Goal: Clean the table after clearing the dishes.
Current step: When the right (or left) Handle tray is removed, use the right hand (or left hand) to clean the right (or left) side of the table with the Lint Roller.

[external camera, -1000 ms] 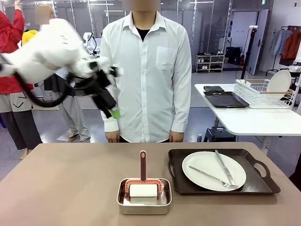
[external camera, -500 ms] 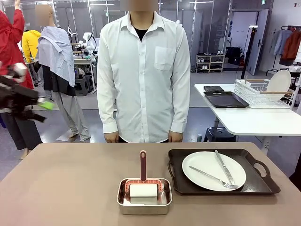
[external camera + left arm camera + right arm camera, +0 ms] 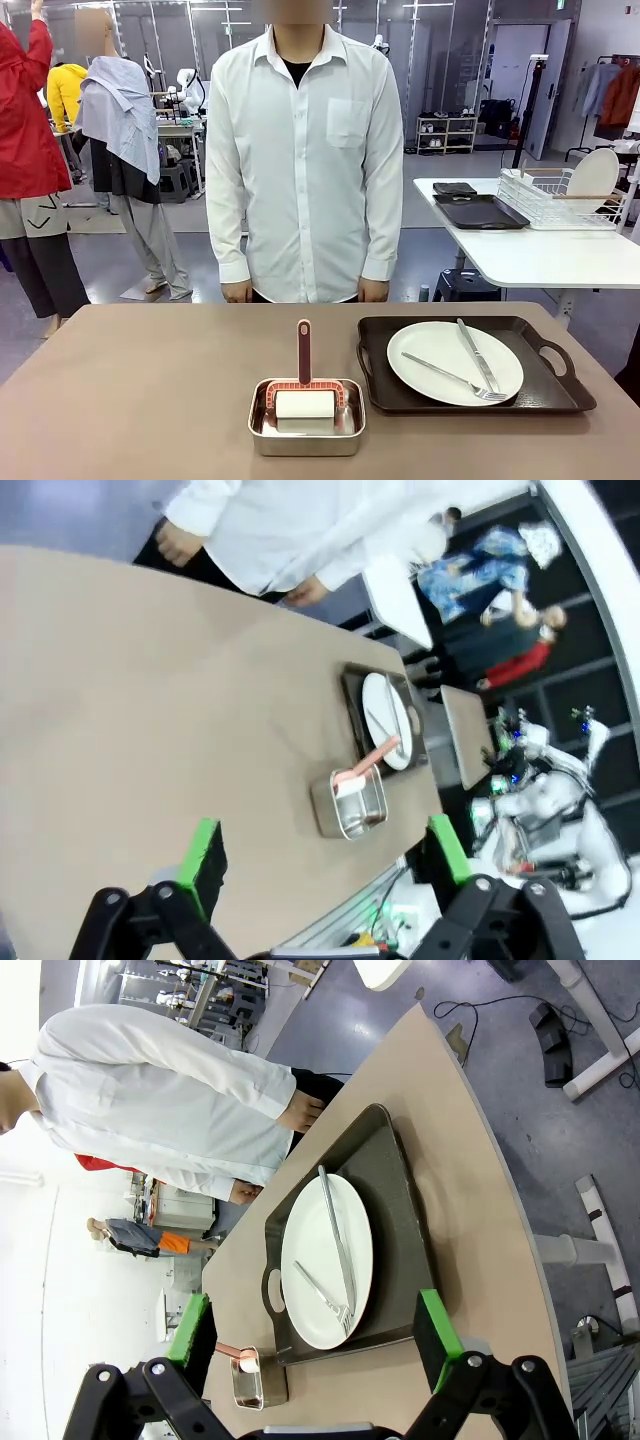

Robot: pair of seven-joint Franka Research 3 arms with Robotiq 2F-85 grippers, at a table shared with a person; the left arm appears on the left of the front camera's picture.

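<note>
Across the front view, the tabletop (image 3: 140,390) carries a dark tray (image 3: 372,388) on its right half, with a white plate (image 3: 430,342) on it and a fork (image 3: 450,375) and a knife (image 3: 478,357) lying loose across the plate. Near the middle sits a steel pan (image 3: 305,443) holding a roller (image 3: 305,404) with its handle pointing toward the person (image 3: 305,150) who stands at the far edge, arms down. In the left wrist view, our left hand (image 3: 325,860) hangs high over the tabletop with its fingers spread fully apart and nothing between them; the pan and the tray lie well away below. In the right wrist view, our right hand (image 3: 312,1335) is likewise wide open and empty, held well above the tray, so plate and cutlery fall between its green pads. We judge the clearing unfinished, since this tray is not yet off the tabletop, and the right hand looks the better placed to take it. We should come down on a tray handle or rim rather than the plate, grip squarely, and lift level and slowly, because the fork and knife could slide off. Wiping with the roller should wait until the tray is gone.
</note>
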